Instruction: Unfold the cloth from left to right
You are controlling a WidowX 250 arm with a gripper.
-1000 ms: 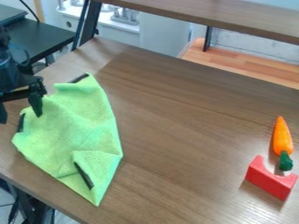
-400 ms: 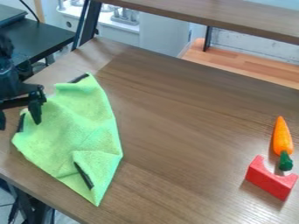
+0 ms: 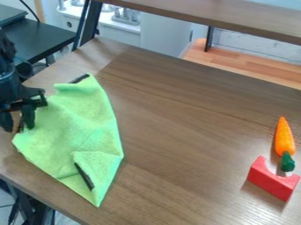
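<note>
The gripper [image 3: 17, 127] has drawn its fingers closer together; at left they stand partly open by the cloth's left edge, though whether they grip it I cannot tell. The green cloth [image 3: 79, 127] lies creased on the worktop [image 3: 182, 132], a lower flap folded over. At right are a notched red block [image 3: 270, 180] and an orange carrot [image 3: 284, 138].

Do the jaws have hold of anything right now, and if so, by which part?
Nothing looks held. The jaws of the gripper stand apart at the left edge of the green cloth, with a gap visible between them.
</note>
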